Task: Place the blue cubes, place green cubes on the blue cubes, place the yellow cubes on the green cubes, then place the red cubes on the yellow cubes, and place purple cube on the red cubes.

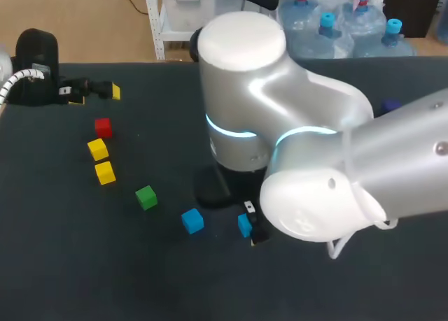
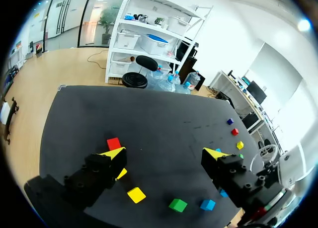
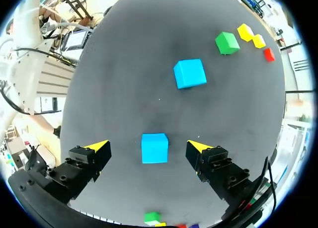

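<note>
My right gripper is open and low over the table, its yellow tips on either side of a blue cube without touching it. In the head view this cube peeks out from under my right arm. A second blue cube lies to the left of it, then a green cube, two yellow cubes and a red cube. My left gripper is open and empty at the far left, above the red cube.
A second group of small cubes lies on the right side: a purple or dark blue one, a red one and a yellow one. My right arm hides most of that side in the head view; one purple cube shows.
</note>
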### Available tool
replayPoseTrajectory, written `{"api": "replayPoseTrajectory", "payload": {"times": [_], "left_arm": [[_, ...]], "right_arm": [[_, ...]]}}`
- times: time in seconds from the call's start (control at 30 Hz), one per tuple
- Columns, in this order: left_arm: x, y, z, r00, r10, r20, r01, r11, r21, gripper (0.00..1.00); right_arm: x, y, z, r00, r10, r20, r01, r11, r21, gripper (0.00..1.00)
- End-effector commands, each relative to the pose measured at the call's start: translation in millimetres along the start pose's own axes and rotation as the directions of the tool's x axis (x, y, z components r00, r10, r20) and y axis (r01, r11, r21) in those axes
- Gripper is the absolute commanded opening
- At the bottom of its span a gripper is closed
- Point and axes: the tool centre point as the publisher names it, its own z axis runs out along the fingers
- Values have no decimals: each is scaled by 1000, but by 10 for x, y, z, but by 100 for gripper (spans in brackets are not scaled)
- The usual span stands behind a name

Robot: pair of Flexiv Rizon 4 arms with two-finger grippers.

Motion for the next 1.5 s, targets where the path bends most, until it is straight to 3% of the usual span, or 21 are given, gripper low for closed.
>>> {"api": "replayPoseTrajectory", "payload": {"times": [0.03,0.3,0.33,0.4,0.43,0.6,0.63,0.77,0.9,1.07,1.17,1.5], "left_arm": [[11,23,-1,1000,2,6,-2,1000,12,100],[11,23,-1,1000,2,6,-2,1000,12,100],[11,23,-1,1000,2,6,-2,1000,12,100],[11,23,-1,1000,2,6,-2,1000,12,100],[11,23,-1,1000,2,6,-2,1000,12,100],[11,23,-1,1000,2,6,-2,1000,12,100],[11,23,-1,1000,2,6,-2,1000,12,100],[11,23,-1,1000,2,6,-2,1000,12,100],[11,23,-1,1000,2,6,-2,1000,12,100],[11,23,-1,1000,2,6,-2,1000,12,100],[11,23,-1,1000,2,6,-2,1000,12,100],[11,23,-1,1000,2,6,-2,1000,12,100]], "right_arm": [[26,-45,38,1000,0,7,0,1000,-3,100],[71,-104,114,1000,4,14,-4,1000,-12,100],[72,-107,124,1000,4,17,-4,1000,-16,95],[72,-113,145,1000,3,19,-3,1000,-21,60],[68,-115,152,1000,3,21,-2,1000,-23,49],[55,-122,166,1000,-2,27,3,1000,-30,35],[52,-124,164,1000,-3,28,4,1000,-29,25],[48,-131,154,1000,-4,27,5,1000,-27,6],[37,-143,114,1000,0,27,1,999,-32,4],[27,-185,63,999,42,15,-41,997,-61,8],[10,-240,13,997,81,17,-79,995,-63,0],[-139,-458,-129,988,157,12,-156,987,-48,4]]}}
